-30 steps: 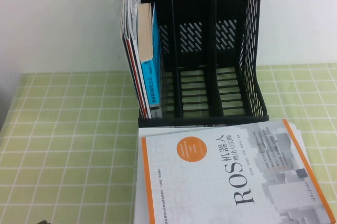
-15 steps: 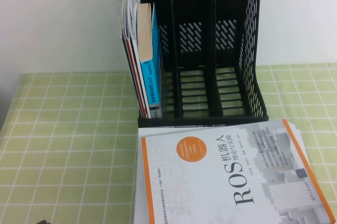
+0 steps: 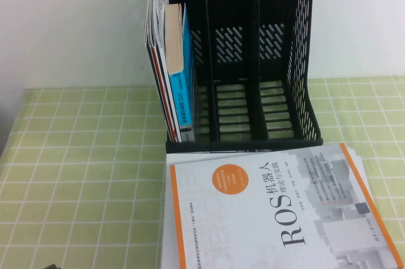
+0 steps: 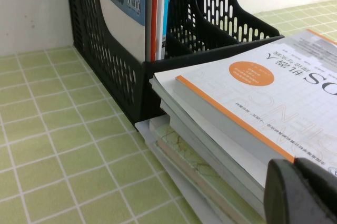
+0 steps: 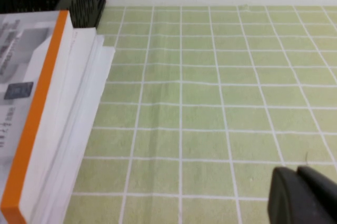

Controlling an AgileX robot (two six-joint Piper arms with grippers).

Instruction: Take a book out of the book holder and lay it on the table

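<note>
Only the right claw moved: book (image 3: 278, 209) flat on stack, spine leftward; left claw (image 4: 303, 192), right claw (image 5: 301, 195) pinched together.

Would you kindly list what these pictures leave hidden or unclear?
- Left hand: left wrist view's edge cuts it off.
- Right hand: likewise, right wrist view.
- The book: high view's bottom edge crops it.
- Titles in the book holder: too small.
</note>
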